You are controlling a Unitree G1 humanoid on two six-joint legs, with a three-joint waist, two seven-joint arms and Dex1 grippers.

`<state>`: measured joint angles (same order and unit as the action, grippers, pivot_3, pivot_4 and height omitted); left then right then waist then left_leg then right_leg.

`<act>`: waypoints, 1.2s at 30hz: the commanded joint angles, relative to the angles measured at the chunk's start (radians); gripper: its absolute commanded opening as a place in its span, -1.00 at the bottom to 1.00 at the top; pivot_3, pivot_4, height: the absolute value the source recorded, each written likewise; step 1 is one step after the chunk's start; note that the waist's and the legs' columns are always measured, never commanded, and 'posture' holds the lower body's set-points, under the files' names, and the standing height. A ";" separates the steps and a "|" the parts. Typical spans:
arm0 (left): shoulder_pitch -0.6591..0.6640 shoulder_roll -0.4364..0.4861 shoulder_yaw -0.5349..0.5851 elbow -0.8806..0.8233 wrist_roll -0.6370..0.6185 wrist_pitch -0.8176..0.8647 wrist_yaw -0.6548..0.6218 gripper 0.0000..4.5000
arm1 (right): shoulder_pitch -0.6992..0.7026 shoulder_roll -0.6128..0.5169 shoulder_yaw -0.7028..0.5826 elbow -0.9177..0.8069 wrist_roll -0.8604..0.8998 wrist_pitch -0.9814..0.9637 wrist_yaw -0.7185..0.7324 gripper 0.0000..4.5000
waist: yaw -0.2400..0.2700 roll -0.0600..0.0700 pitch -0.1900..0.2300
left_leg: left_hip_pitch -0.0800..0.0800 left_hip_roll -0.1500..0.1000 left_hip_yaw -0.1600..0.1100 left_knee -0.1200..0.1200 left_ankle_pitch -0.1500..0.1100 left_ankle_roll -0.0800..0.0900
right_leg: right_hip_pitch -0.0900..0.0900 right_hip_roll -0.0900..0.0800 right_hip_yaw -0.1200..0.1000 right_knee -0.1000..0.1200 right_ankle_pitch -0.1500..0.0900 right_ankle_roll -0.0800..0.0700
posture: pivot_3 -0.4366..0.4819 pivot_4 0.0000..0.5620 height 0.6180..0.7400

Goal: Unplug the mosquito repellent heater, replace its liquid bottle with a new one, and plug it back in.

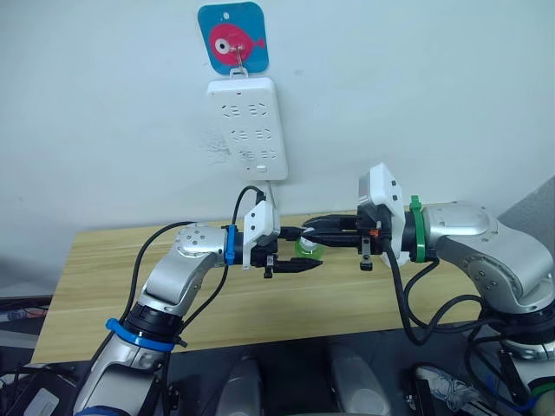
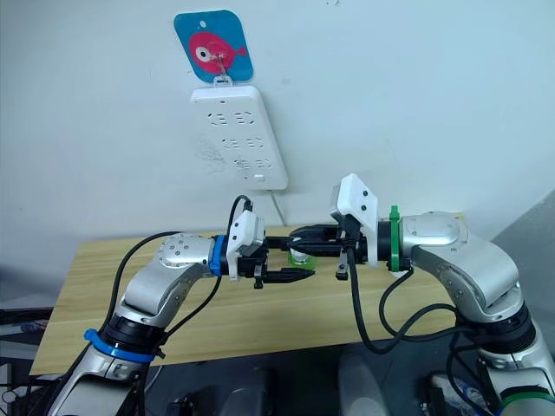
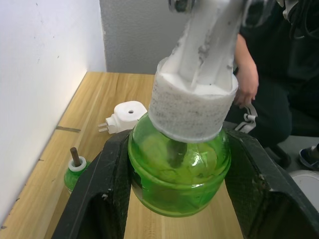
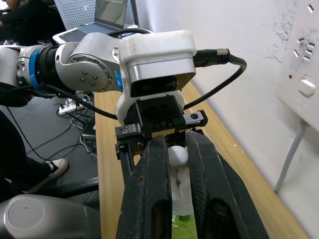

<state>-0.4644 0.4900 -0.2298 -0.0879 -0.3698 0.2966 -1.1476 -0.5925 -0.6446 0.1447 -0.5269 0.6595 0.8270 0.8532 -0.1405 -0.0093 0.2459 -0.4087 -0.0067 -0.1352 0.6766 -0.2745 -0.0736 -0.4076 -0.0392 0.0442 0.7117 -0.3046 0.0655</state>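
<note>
A green liquid bottle (image 3: 177,174) with a white cap (image 3: 192,102) hangs in the air over the table. My left gripper (image 1: 295,251) is shut on the bottle's green body. From the other side, my right gripper (image 1: 310,230) is shut on the white cap (image 4: 178,159). In the left wrist view, the white mosquito repellent heater (image 3: 128,115) lies unplugged on the table, vent hole up and prongs showing. Near it stands a second green bottle (image 3: 75,173) with a bare brown wick and no cap.
A white power strip (image 1: 249,130) hangs on the wall under a blue fish hook (image 1: 232,36), its cable dropping behind the wooden table (image 1: 104,277). A person (image 3: 249,74) sits beyond the table's far end. A laptop (image 4: 107,20) stands on the floor side.
</note>
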 commanded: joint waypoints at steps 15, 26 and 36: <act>0.121 0.110 0.050 0.011 0.055 -0.068 -0.003 0.00 | 0.222 -0.051 -0.146 -0.017 -0.132 -0.150 -0.161 -0.94 | 0.002 -0.001 -0.001 | 0.000 0.000 0.000 -0.001 0.000 0.001 | 0.000 0.000 0.000 -0.001 0.000 0.000 | -0.44 -0.31 0.91; 0.210 0.184 0.073 -0.129 0.023 0.010 -0.001 0.00 | 0.382 0.182 0.017 0.530 -0.554 -0.798 -0.304 -0.94 | 0.003 -0.001 0.000 | 0.002 0.001 0.002 -0.001 0.000 0.001 | 0.000 0.001 0.002 0.001 0.000 0.000 | -0.32 -0.07 0.91; 0.222 0.229 0.103 -0.189 -0.011 0.083 0.002 0.00 | 0.321 0.306 -0.042 0.862 -0.571 -0.943 -0.373 -0.94 | 0.011 -0.001 0.017 | 0.006 0.001 0.002 -0.002 -0.001 0.001 | 0.003 0.002 0.003 0.001 -0.001 -0.001 | -0.25 0.06 0.91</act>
<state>-0.2445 0.7102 -0.1487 -0.2376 -0.3555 0.3723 -1.1461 -0.2640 -0.3506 0.1269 0.3162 0.0882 -0.0841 0.4927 -0.1292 -0.0100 0.2628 -0.4027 -0.0053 -0.1330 0.6741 -0.2751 -0.0724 -0.4043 -0.0373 0.0474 0.7130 -0.3054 0.0644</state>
